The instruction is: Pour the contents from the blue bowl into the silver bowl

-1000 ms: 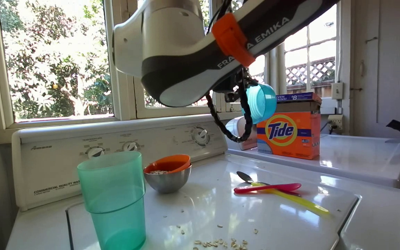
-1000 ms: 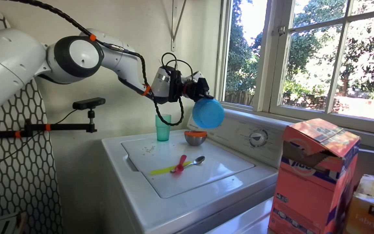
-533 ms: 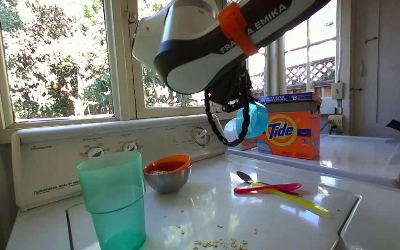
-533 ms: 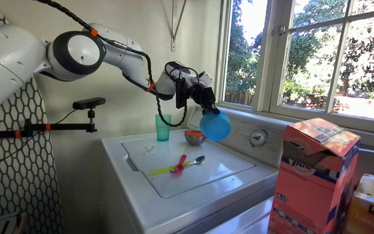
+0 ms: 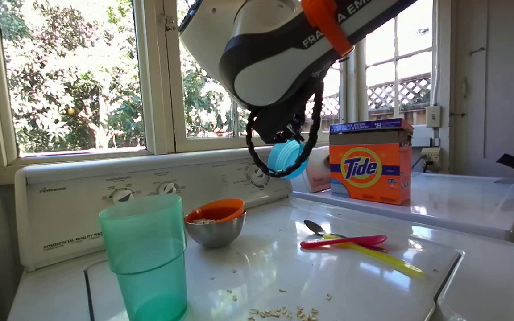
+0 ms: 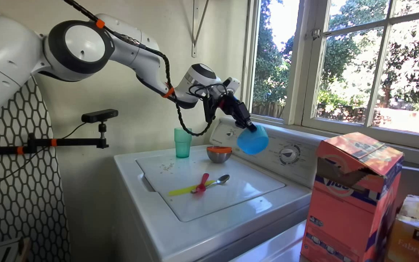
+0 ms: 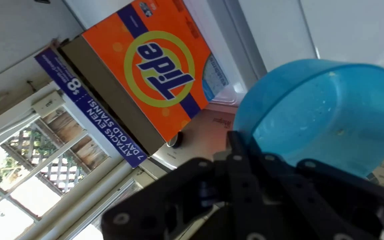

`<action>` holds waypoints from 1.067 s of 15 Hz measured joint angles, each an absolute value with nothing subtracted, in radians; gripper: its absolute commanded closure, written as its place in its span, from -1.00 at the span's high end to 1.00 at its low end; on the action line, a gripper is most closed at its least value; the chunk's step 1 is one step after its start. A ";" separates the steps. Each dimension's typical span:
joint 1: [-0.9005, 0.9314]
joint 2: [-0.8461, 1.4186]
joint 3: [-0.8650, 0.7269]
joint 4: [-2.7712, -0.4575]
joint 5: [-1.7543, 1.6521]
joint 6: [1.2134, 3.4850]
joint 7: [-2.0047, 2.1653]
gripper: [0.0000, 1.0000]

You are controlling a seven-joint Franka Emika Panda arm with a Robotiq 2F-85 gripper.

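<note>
My gripper [image 7: 243, 138] is shut on the rim of the light-blue bowl [image 7: 298, 113], one finger on each side of its wall. The bowl is held tilted in the air near the washer's control panel; it also shows in both exterior views [image 5: 279, 156] [image 6: 253, 142]. Only a few pale bits show inside it in the wrist view. The silver bowl [image 5: 214, 234] stands upright on the washer lid, also seen in an exterior view [image 6: 219, 156]. An orange piece [image 5: 225, 209] sits tilted in it, with pale flakes [image 5: 204, 221] beside it. The blue bowl is apart from the silver bowl.
A teal tumbler [image 5: 145, 254] stands near the silver bowl. Crossed spoons [image 5: 350, 243] and scattered flakes [image 5: 283, 312] lie on the washer lid [image 5: 257, 276]. A Tide box [image 5: 370, 165] stands on the neighbouring machine. The control panel [image 6: 267, 142] rises behind the held bowl.
My gripper has carried the blue bowl lower and nearer the control panel. The bowl has turned from nearly side-on to less tilted. The silver bowl, tumbler and spoons have stayed put.
</note>
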State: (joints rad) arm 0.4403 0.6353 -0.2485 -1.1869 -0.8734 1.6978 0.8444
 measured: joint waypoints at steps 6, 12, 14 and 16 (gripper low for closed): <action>0.344 0.495 -0.107 -1.382 -0.872 1.919 1.026 -0.93; 0.303 0.489 -0.059 -1.386 -0.836 1.920 1.021 -0.98; 0.255 0.490 -0.035 -1.393 -0.746 1.944 1.015 -0.98; 0.206 0.490 -0.032 -1.404 -0.658 1.968 1.015 -0.98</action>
